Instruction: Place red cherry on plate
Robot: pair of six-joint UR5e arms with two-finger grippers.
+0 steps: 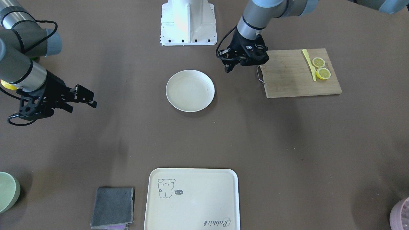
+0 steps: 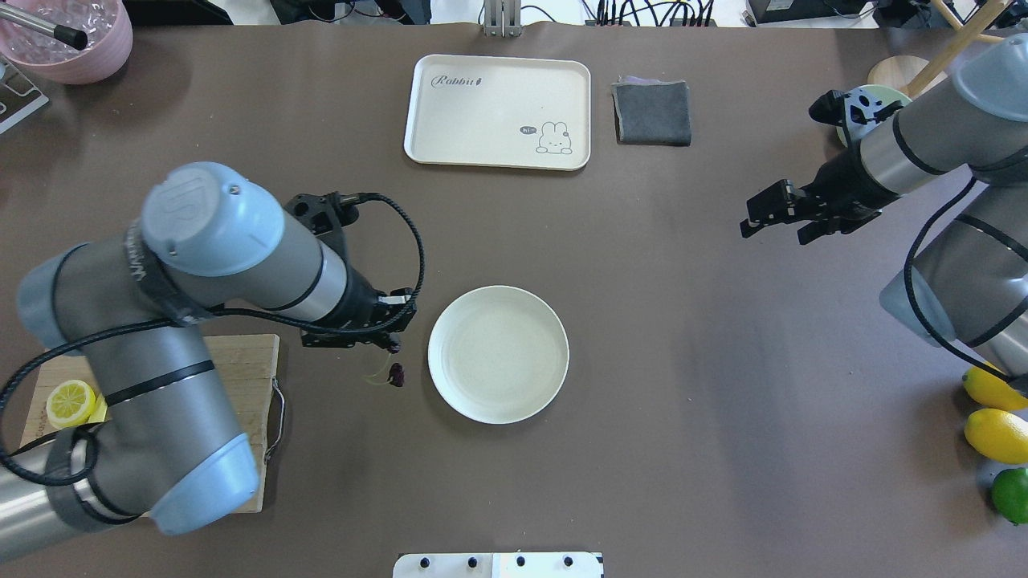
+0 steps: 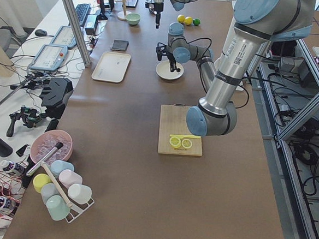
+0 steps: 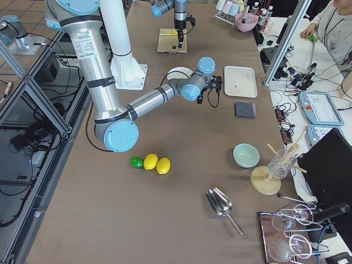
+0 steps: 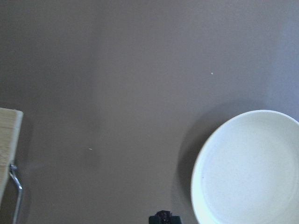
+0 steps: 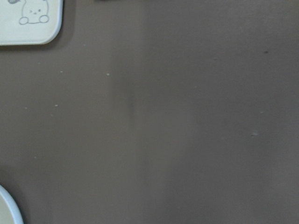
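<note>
The round cream plate (image 1: 190, 91) (image 2: 498, 353) lies in the middle of the brown table with nothing on it. My left gripper (image 2: 391, 343) (image 1: 227, 68) hovers just off the plate's rim, on the cutting-board side, pointing down. It is shut on the red cherry (image 2: 396, 375), which hangs from the fingertips with its green stem trailing. The left wrist view shows a dark lump at the fingertips and the plate (image 5: 247, 168) to the right. My right gripper (image 2: 773, 233) (image 1: 83, 108) is open and holds nothing, far out to the other side of the plate.
A wooden cutting board (image 1: 287, 76) with lemon slices (image 1: 321, 68) and a yellow knife lies by the left arm. The bear tray (image 1: 191, 198), a grey cloth (image 1: 113, 206) and a green bowl (image 1: 6, 191) line the far edge. Lemons (image 2: 996, 433) lie near the right arm's base.
</note>
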